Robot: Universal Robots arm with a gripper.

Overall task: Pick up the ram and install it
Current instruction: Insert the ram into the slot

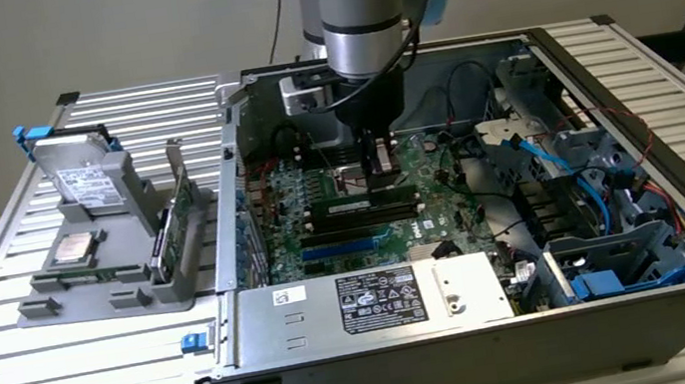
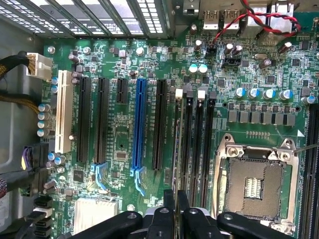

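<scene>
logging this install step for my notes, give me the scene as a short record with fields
ram: upright on its edge at the memory slots next to the cpu socket; seating unclear
gripper: inside the open pc case, shut on the ram's top edge
cpu socket: empty
gray stand: outside the case, exterior view's left, holding a hard drive and a green card
</scene>
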